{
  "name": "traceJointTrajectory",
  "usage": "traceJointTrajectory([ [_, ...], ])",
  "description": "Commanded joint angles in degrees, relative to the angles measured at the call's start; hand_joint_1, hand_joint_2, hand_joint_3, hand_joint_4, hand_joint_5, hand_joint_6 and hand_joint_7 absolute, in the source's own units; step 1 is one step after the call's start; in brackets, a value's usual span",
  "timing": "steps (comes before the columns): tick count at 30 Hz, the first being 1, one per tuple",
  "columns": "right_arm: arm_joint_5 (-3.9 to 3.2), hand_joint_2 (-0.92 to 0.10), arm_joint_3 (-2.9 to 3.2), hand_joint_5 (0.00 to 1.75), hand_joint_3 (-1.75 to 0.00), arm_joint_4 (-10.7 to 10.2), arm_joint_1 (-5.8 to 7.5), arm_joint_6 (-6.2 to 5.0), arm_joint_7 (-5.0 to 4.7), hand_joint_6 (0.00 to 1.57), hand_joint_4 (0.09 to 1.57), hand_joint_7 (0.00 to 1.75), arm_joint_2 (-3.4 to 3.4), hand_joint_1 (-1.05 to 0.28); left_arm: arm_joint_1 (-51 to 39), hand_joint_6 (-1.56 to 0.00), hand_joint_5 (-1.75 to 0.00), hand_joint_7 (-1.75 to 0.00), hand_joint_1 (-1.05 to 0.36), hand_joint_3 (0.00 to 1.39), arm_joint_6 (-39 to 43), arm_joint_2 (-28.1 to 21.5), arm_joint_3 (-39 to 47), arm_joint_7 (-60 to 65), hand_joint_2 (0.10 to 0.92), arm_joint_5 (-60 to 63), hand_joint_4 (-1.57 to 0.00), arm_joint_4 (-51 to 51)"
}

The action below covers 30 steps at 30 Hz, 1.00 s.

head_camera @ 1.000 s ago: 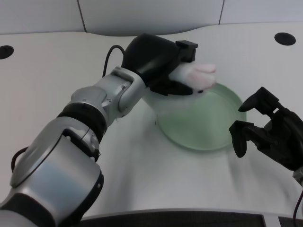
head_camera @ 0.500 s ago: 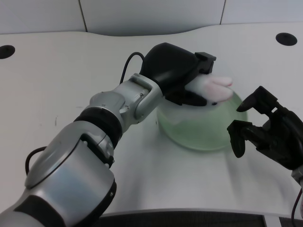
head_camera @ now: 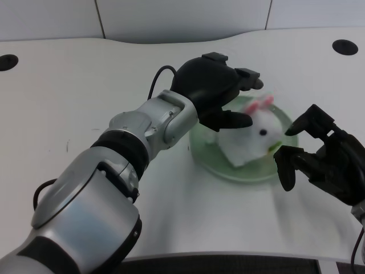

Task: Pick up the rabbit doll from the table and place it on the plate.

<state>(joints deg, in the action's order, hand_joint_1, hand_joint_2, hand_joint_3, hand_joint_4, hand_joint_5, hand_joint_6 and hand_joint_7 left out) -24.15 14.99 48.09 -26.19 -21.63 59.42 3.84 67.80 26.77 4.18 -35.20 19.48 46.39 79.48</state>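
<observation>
The white rabbit doll with pink ears and a black eye lies on the pale green plate at the table's right middle. My left hand hovers over the plate's left part, just up and left of the doll. Its fingers are spread apart and hold nothing; one finger reaches toward the doll's ears and another lies along the doll's left side. The hand hides the plate's far left rim.
My right hand waits at the plate's right edge, close to the doll. Two black round holes sit in the white table at the far right and the far left. A grey wall panel runs behind the table.
My left hand has let go of the rabbit doll. The doll has dropped from the hand onto the plate, and the fingers have spread apart.
</observation>
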Motion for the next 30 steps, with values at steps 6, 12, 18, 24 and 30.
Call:
traceJointTrajectory([
  [6,-0.38,-0.92,0.37,1.75,-0.12,0.47,0.15,-0.7,-0.76,0.66,0.87,1.75,0.41,-0.54,0.18,-0.34,-0.71,-0.02,-0.84,0.75,-0.48,-0.95,0.08,-0.45,0.921,-0.02,0.0,-0.02],
  [12,-0.75,-0.92,0.52,1.75,-0.11,0.31,0.15,-0.25,-0.84,0.66,0.87,1.75,0.45,-0.54,0.31,-0.33,-0.7,-0.01,-0.84,0.75,0.82,-2.94,0.01,-0.04,0.921,0.04,0.0,-0.23],
  [18,0.0,-0.92,0.14,1.75,-0.11,-0.47,0.66,-0.27,-2.06,0.66,0.87,1.75,0.88,-0.53,0.69,-0.32,-0.67,-0.01,-0.86,0.78,2.66,-6.66,1.44,0.75,0.921,-1.08,0.0,-0.59],
  [24,-0.19,-0.92,0.17,1.75,-0.12,-0.55,0.69,-0.02,-1.87,0.64,0.86,1.75,1.02,-0.52,-0.66,-0.33,-0.65,-0.01,-0.88,0.78,7.18,-11.51,5.64,-0.59,0.921,-4.96,0.0,-1.23],
  [30,0.23,-0.92,-0.2,1.75,-0.12,-0.87,0.72,0.13,-2.42,0.64,0.85,1.75,1.1,-0.52,-1.74,-0.34,-0.54,-0.01,-0.86,0.74,11.84,-16.56,4.33,2.47,0.921,-3.33,-0.08,-2.16],
])
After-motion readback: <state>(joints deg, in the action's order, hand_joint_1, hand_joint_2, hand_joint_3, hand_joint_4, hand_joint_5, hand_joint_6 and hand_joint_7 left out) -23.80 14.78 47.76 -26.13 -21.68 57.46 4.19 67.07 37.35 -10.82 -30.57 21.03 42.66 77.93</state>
